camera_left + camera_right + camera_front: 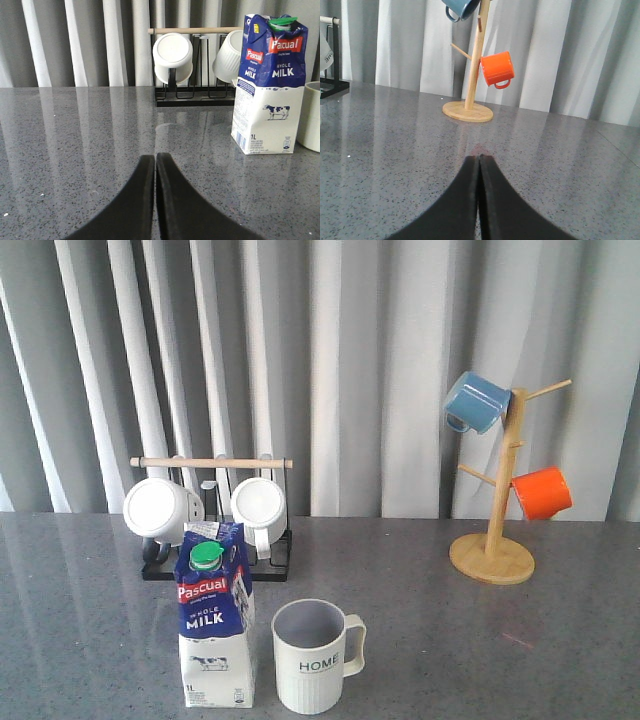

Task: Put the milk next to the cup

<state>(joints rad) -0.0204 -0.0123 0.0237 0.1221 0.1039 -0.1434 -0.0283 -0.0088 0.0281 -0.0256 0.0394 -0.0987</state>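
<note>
The milk (215,615), a tall blue-and-white carton with a green cap and a red "Pascual" band, stands upright on the grey table near its front edge. The cup (315,655), a cream ribbed mug lettered "HOME", stands just right of it with a small gap between them. In the left wrist view the milk (269,85) stands ahead and to one side, with the cup's edge (312,122) beside it. My left gripper (155,157) is shut and empty, low over the table. My right gripper (480,158) is shut and empty. Neither gripper shows in the front view.
A black rack (215,540) with a wooden rod holds two plain white mugs (160,510) behind the milk. A wooden mug tree (493,525) at the right rear carries a blue mug (475,402) and an orange mug (541,492).
</note>
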